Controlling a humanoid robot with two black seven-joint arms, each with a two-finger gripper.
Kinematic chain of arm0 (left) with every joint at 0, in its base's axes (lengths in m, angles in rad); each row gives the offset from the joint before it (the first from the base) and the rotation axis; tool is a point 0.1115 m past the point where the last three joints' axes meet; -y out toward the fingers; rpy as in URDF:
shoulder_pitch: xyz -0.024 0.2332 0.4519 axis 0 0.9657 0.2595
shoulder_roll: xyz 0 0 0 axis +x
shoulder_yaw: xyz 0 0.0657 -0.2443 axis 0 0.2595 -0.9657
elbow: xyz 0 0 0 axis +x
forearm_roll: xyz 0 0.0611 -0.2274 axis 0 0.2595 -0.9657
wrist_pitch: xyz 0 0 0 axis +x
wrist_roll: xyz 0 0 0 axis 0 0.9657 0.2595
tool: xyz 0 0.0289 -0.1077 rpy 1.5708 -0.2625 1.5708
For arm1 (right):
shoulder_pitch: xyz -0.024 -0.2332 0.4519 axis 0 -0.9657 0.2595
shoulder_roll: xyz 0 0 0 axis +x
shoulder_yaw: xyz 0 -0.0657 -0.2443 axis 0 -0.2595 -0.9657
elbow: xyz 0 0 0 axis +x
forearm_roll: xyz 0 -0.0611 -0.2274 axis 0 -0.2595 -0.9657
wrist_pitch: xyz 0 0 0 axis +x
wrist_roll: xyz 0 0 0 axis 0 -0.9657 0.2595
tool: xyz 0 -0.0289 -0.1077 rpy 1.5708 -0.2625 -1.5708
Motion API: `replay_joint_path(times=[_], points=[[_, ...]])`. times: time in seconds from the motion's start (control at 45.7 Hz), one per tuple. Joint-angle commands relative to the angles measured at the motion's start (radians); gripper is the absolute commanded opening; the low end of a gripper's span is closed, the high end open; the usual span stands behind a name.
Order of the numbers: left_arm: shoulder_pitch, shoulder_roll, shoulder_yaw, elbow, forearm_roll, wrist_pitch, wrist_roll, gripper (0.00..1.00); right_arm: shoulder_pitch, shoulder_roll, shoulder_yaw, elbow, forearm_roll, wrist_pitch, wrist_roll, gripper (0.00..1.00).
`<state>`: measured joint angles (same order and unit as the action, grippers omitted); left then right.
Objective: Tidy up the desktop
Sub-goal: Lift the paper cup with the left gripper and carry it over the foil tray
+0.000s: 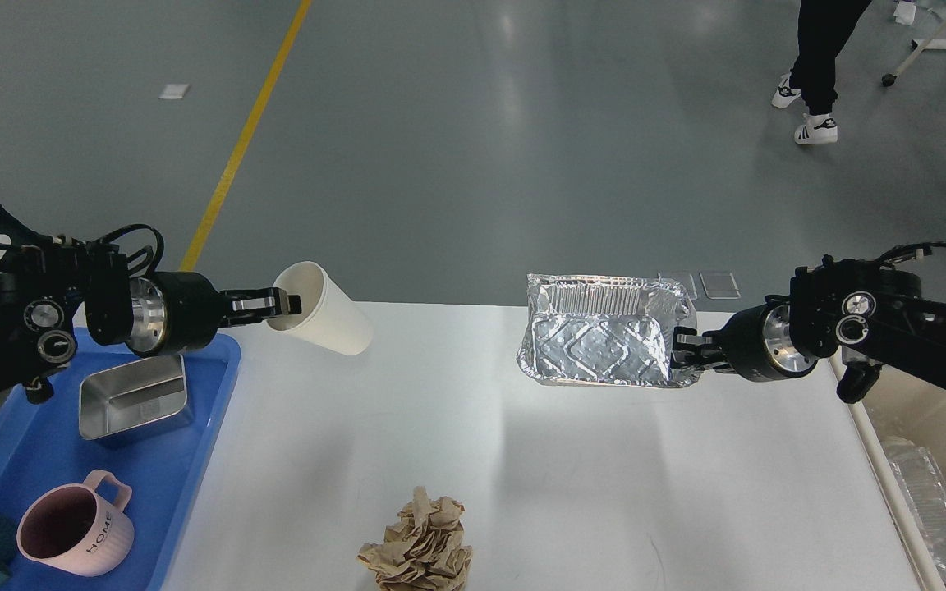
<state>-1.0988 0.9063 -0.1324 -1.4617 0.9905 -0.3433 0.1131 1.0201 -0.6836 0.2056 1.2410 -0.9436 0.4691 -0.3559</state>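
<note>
Glossy white rectangular worktop (571, 460): left gripper (276, 304) fingers clamp white paper cup's (321, 320) rim; right gripper (681, 349) fingers apparently pinch crinkled foil tray (600, 345); crumpled brown paper ball (420, 546) near front edge.

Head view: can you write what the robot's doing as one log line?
left gripper: shut on paper cup, lifted | right gripper: shut on foil tray | crumpled paper: on desktop

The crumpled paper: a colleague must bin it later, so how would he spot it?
Start at the desktop and go to its near edge, roughly a third of the way from the blue tray to the right side. The crumpled paper lies there alone, a brown wad, matte and wrinkled.
</note>
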Motion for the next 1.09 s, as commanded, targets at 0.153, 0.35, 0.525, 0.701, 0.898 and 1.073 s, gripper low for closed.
replay_joint_path(times=[0.153, 0.35, 0.525, 0.701, 0.898, 1.073], points=[[-0.135, 0.025, 0.0, -0.014, -0.006, -0.057, 0.007, 0.0, 0.0, -0.001, 0.0, 0.003, 0.0, 0.0, 0.0, 0.0], [-0.21, -0.087, 0.0, 0.046, -0.019, -0.065, 0.0, 0.0, 0.0, 0.001, 0.0, 0.003, 0.0, 0.0, 0.0, 0.0], [-0.266, -0.291, 0.0, 0.214, -0.019, -0.103, -0.003, 0.0, 0.0, 0.001, 0.001, 0.005, 0.0, 0.0, 0.0, 0.0], [-0.283, -0.512, 0.002, 0.369, -0.013, -0.143, -0.006, 0.0, 0.003, 0.001, 0.001, 0.005, 0.0, 0.0, 0.0, 0.0], [-0.299, -0.745, 0.004, 0.572, 0.002, -0.175, -0.009, 0.0, 0.003, 0.001, 0.001, 0.005, 0.002, 0.0, 0.0, 0.0], [-0.311, -0.892, 0.082, 0.69, 0.002, -0.169, -0.009, 0.0, 0.003, -0.001, 0.011, 0.008, 0.002, 0.0, 0.002, 0.0]])
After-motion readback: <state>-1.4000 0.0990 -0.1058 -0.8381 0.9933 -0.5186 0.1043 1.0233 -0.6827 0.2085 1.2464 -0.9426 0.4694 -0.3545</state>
